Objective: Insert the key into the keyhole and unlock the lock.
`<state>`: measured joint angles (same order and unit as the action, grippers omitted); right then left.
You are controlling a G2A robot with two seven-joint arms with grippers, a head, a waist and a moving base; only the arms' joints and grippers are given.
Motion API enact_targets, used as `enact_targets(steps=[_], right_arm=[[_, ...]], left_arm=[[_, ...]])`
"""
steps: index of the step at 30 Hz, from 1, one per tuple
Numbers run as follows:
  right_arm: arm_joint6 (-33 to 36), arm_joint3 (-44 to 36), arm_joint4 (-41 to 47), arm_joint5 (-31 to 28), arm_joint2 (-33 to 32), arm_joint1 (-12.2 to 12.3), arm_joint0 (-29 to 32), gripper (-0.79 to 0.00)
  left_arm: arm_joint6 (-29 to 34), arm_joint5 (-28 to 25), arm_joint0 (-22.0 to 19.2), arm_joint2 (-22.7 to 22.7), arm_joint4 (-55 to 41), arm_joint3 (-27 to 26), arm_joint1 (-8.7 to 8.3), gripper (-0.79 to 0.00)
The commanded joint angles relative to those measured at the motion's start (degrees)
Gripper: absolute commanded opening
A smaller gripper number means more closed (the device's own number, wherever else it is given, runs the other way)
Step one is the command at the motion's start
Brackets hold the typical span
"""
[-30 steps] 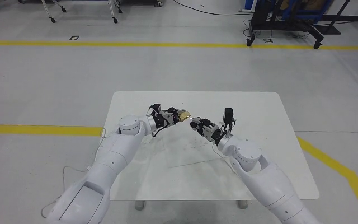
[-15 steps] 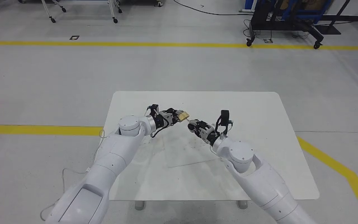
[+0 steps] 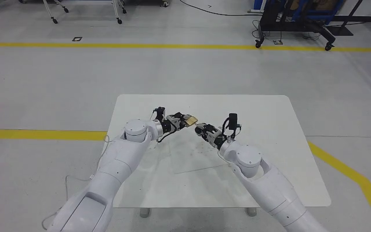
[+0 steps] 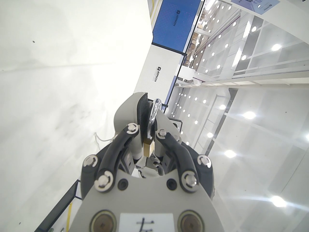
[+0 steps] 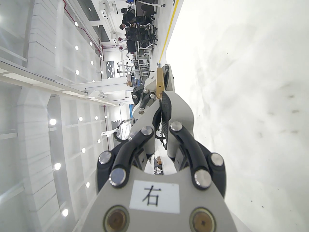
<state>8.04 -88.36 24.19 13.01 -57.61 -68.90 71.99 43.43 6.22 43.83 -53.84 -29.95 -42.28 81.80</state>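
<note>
Left fingers [image 4: 126, 114] pinch the small brass padlock with silver shackle [image 4: 148, 147]; likely rigid, slick, best gripped flat-sided. Right fingers [image 5: 181, 108] are pressed together, key hidden.

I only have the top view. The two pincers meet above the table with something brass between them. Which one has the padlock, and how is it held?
Observer: The left pincer has it. Its wrist view shows the padlock between closed fingers, with the silver shackle pinched by the pads.
Operator: And the right one?
Observer: The right pincer is shut. Its tip sits right at the end of the brass body, roughly in line with it. I can't tell whether they touch.
Operator: How is the padlock turned?
Observer: The right wrist view sees it edge-on, as a narrow brass strip.
</note>
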Motion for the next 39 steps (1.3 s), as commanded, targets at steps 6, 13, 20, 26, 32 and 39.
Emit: enact_targets(steps=[6,13,20,26,32,39], right_arm=[[0.37,0.64,-0.32,0.32,-0.25,-0.40,-0.42,-0.785],[1.08,1.96,0.43,-0.06,-0.38,-0.96,-1.25,0.000],[0.88,2.12,0.59,-0.27,-0.71,-1.01,-1.26,0.000],[0.88,2.12,0.59,-0.27,-0.71,-1.01,-1.26,0.000],[5.60,2.54,6.71,-3.26,-2.66,-1.03,-0.15,0.000],[18.84,5.80,16.05,-7.57,-7.24,-0.59,1.20,-0.428]], left_arm=[[0.73,-0.31,0.20,0.05,1.63,-0.88,-0.05,-0.785],[1.11,-0.28,0.44,-0.40,1.60,-1.12,-0.02,-0.785],[1.59,-1.22,0.82,-1.69,0.37,-1.13,-0.12,-0.785],[-0.01,-6.03,1.86,-2.70,1.72,-2.88,-0.42,-0.785],[-0.57,-10.26,3.75,-4.08,3.11,-5.57,-1.00,-0.785],[-1.27,-14.92,5.71,-4.94,6.06,-9.30,-1.56,-0.785]])
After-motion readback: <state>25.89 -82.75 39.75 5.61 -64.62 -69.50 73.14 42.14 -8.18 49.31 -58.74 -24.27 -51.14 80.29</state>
